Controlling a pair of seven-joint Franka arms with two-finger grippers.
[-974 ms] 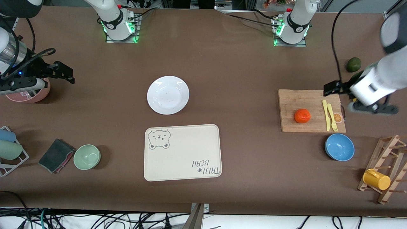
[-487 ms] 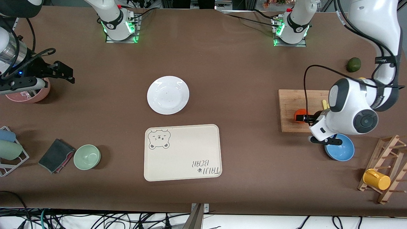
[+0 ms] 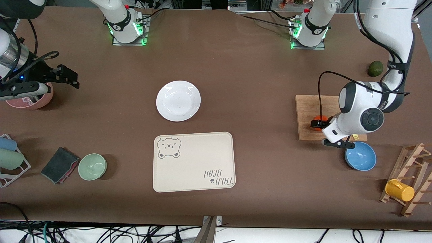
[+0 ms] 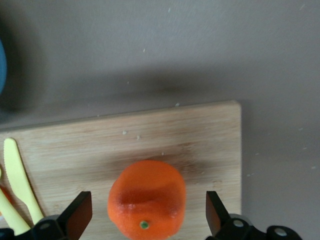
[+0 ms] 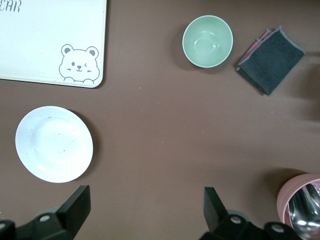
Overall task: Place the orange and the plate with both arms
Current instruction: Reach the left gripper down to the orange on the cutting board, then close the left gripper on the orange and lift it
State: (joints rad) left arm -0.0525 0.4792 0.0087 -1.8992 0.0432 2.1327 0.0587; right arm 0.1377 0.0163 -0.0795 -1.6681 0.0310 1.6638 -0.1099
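On a brown table (image 3: 256, 84), the left hand (image 4: 145, 220) hangs low over a wooden cutting board (image 3: 307, 111) at the left arm's end, its two fingers (image 4: 77, 215) spread apart on either side of the orange (image 3: 315, 120) without touching it; the orange sits on the board beside yellow plastic cutlery (image 4: 17, 175), with a blue bowl (image 3: 360, 156) just nearer the front camera. The white plate (image 3: 178, 100) lies empty near the middle of the table, just farther from the front camera than a beige bear tray (image 3: 193, 162). The right hand (image 5: 145, 220) waits with fingers apart above a pink bowl (image 3: 30, 101) at the right arm's end
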